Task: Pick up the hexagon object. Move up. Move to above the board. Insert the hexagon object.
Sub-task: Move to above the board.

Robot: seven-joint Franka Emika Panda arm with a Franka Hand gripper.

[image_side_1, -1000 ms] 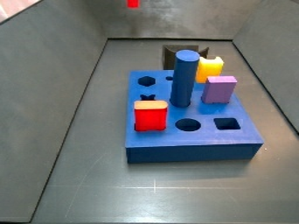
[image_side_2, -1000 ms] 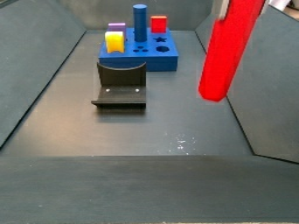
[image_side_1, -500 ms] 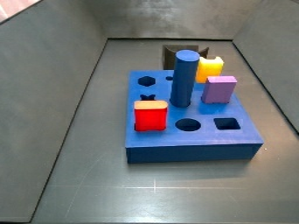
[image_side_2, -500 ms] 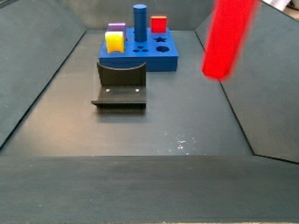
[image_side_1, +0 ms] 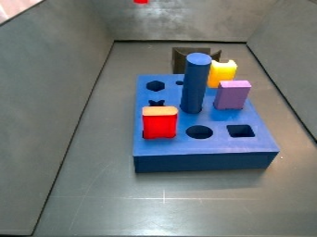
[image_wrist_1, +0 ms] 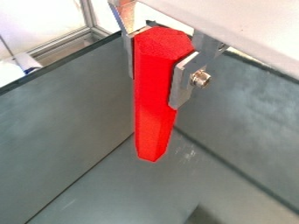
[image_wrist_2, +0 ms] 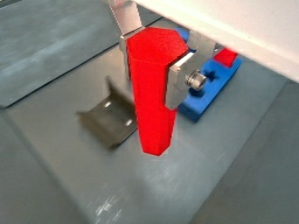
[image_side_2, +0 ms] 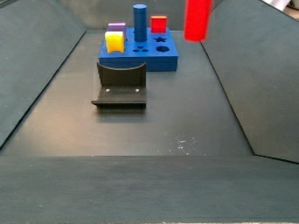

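Note:
My gripper (image_wrist_1: 152, 61) is shut on the hexagon object (image_wrist_1: 156, 96), a tall bright red faceted rod. The rod hangs upright between the silver fingers (image_wrist_1: 184, 79) in both wrist views (image_wrist_2: 155, 92). In a side view the rod (image_side_2: 198, 19) hangs high in the air, near the board's right side and clear of it. Only its tip (image_side_1: 140, 2) shows in a side view, at the top edge. The board (image_side_1: 205, 139), a thick blue block, lies on the floor (image_side_2: 173, 59). Its star hole (image_side_1: 158, 103) and the hole behind it (image_side_1: 155, 85) are empty.
On the board stand a dark blue cylinder (image_side_1: 196, 81), a red cube (image_side_1: 158, 121), a purple block (image_side_1: 234, 93) and a yellow block (image_side_1: 223, 72). Round (image_side_1: 198, 132) and square (image_side_1: 240, 131) holes are open. The fixture (image_side_2: 121, 83) stands on the floor by the board.
The gripper has carried the red rod from the near right foreground back toward the board; it now looks smaller and hangs by the board's right side.

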